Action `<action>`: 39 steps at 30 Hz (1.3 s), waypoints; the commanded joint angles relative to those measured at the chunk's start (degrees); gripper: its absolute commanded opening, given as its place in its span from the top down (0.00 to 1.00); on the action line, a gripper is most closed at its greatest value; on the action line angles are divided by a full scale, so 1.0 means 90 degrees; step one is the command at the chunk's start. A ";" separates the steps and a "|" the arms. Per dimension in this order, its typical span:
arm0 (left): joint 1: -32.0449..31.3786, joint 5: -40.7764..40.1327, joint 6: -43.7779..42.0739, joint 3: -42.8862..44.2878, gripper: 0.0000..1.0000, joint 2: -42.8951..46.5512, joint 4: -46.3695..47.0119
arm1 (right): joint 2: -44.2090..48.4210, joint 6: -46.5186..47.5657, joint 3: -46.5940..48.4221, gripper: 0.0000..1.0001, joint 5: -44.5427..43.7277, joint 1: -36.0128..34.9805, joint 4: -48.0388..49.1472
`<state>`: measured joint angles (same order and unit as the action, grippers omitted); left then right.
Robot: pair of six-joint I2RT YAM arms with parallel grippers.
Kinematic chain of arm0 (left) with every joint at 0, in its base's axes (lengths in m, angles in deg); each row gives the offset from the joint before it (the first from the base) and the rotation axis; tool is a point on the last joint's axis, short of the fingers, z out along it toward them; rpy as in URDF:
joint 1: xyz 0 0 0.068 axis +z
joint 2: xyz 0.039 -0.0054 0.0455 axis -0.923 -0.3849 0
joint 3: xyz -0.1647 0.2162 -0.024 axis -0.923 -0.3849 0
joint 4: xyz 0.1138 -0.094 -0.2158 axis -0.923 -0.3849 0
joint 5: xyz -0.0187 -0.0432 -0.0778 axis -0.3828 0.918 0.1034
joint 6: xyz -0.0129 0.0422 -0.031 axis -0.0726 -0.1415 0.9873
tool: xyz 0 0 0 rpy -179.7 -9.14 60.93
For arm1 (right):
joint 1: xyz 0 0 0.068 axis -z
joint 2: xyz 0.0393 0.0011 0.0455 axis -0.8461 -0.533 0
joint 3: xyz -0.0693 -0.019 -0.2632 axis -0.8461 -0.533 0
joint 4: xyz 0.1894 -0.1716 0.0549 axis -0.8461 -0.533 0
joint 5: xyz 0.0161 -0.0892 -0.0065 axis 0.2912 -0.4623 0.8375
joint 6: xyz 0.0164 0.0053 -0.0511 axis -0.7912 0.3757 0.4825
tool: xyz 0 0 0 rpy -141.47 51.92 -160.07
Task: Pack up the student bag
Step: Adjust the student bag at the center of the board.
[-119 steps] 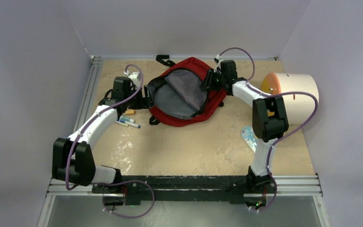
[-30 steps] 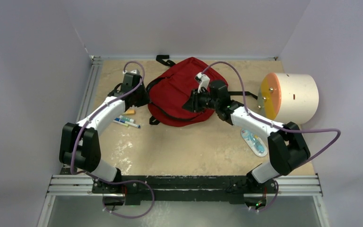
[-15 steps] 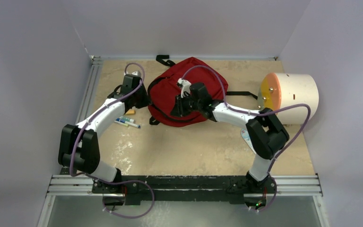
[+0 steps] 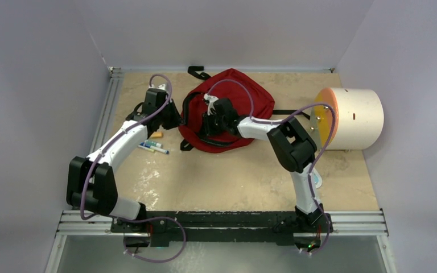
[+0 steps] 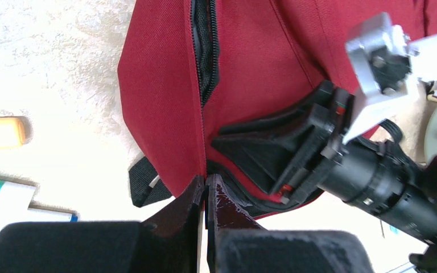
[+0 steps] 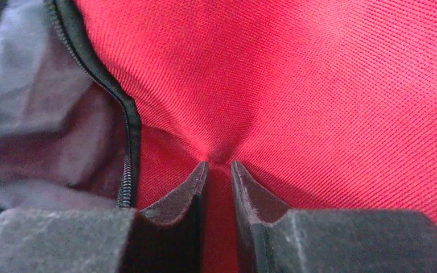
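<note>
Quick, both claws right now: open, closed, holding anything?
Left claw: closed, pinching the student bag edge.
Right claw: closed on a fold of the bag's fabric.

Pale lilac-grey walls [image 4: 222, 34] are enclosing a beige, mottled tabletop [image 4: 216, 176] on three sides. Aluminium rails [image 4: 109, 91] are running along its left and near edges. Even, diffuse light is falling throughout, casting soft shadows.
</note>
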<state>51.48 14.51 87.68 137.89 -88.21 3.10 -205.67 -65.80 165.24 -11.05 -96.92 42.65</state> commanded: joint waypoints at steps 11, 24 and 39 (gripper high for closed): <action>-0.0032 0.0431 -0.0159 0.0221 1.00 0.0489 -0.0089 | 0.0404 0.0128 0.0387 0.73 -0.0676 0.0001 -0.0346; -0.0534 0.1358 -0.0004 -0.0198 1.00 0.0989 -0.0738 | 0.3223 0.0033 -0.1390 0.51 -0.2356 0.0040 -0.0581; -0.2938 -0.0019 0.1014 -0.0521 0.81 0.1211 -0.0935 | 0.4599 -0.0822 -0.2502 0.33 -0.3525 0.0119 -0.0603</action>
<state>26.00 19.69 94.67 131.56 -78.79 -3.46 -165.89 -70.81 142.97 -40.58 -95.96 36.12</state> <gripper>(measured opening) 0.079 0.662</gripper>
